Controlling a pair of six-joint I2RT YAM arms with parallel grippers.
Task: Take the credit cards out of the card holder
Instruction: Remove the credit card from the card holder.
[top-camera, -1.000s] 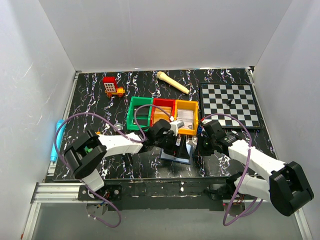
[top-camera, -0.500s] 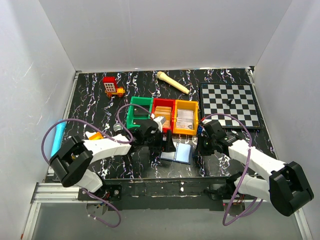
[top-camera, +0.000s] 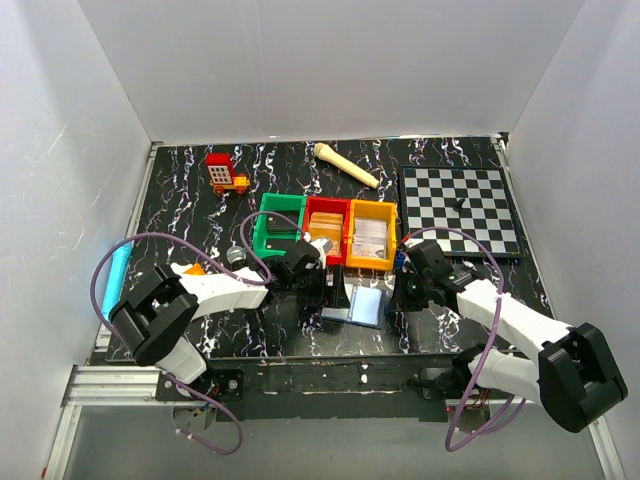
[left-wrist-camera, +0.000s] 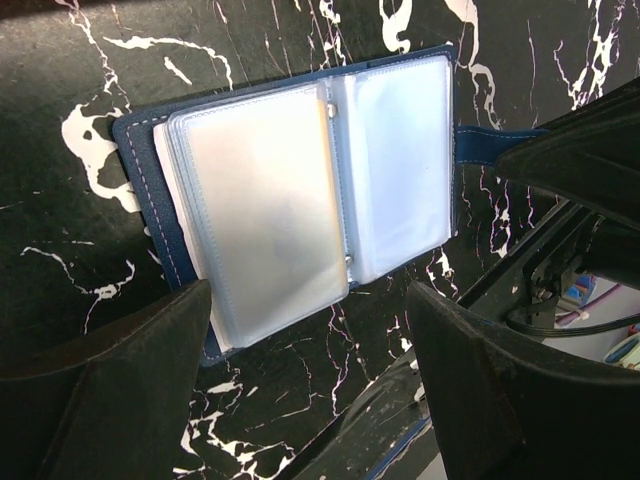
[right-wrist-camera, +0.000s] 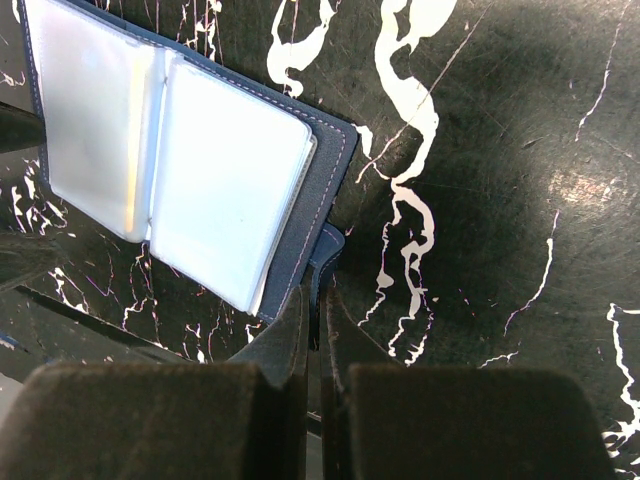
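Observation:
The card holder (top-camera: 362, 306) lies open on the black marbled table just in front of the bins, navy outside, with clear plastic sleeves facing up. It fills the left wrist view (left-wrist-camera: 300, 200) and the upper left of the right wrist view (right-wrist-camera: 170, 160); I cannot tell whether any card is in the sleeves. My left gripper (top-camera: 328, 290) is open and empty, hovering over the holder's left near side (left-wrist-camera: 320, 400). My right gripper (top-camera: 402, 292) is shut on the holder's navy strap tab (right-wrist-camera: 328, 248) at its right edge, with its fingertips at the tab (right-wrist-camera: 318, 310).
Green (top-camera: 264, 228), red (top-camera: 327, 204) and orange (top-camera: 372, 208) bins stand in a row behind the holder, with cards or papers in them. A chessboard (top-camera: 462, 210) is at the right, a wooden piece (top-camera: 345, 163) and a red toy (top-camera: 225, 173) at the back, and a light blue tube (top-camera: 115, 275) at the left edge.
My left gripper has moved left, away from the orange bin. The holder's right page now shows fully. The right gripper has stayed on the tab.

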